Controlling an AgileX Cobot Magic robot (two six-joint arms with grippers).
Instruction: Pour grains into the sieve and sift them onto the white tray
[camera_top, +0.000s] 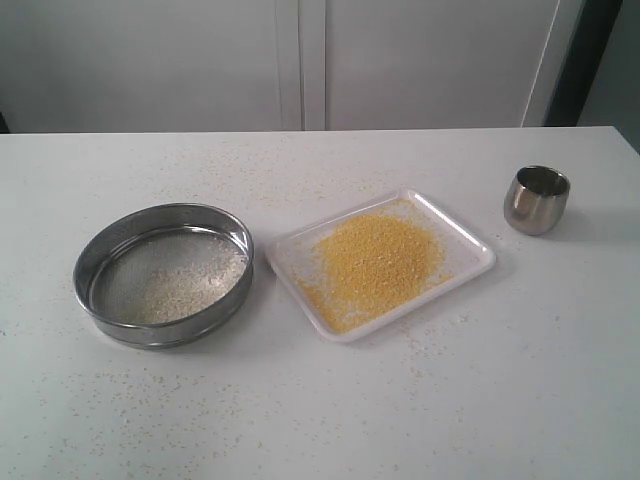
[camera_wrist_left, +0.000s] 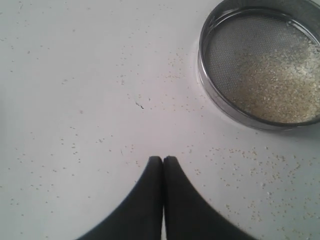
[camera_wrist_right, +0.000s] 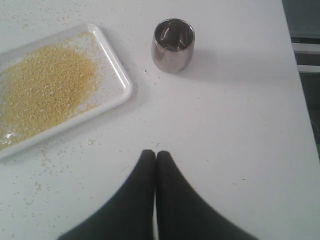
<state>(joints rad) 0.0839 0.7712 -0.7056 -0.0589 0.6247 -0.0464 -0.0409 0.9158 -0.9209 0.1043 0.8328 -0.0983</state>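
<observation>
Looks to me like this one's basically wrapped up. The sieve (camera_top: 170, 334) sits flat on the worktop (camera_top: 320, 420) at the left middle of the exterior view. Only a thin layer of pale grains (camera_top: 185, 285) lies on its mesh, which I'd guess is the coarse stuff that wouldn't pass. Just to the right of it, in the centre of the frame, the white tray (camera_top: 466, 243) lies at a slant with a good heap of yellow grains (camera_top: 375, 265) spread over most of it. So the sifted part is where it should be.

The little steel cup (camera_top: 536, 200) stands upright at the upper right, well apart from the tray, and as far as I can see it's empty.

Both arms are out of the exterior shot. In the wrist views the left tool (camera_wrist_left: 163, 159) has its fingers pressed tight together with nothing between them, above bare worktop near the sieve. The right tool (camera_wrist_right: 155, 154) is the same, fully closed and empty-handed, hanging near the tray corner and the cup.

What's left? Honestly not much by my read: pouring done, sifting done. Only mess is the stray specks (camera_top: 300, 175) all over the worktop, thickest around the tray and sieve.
</observation>
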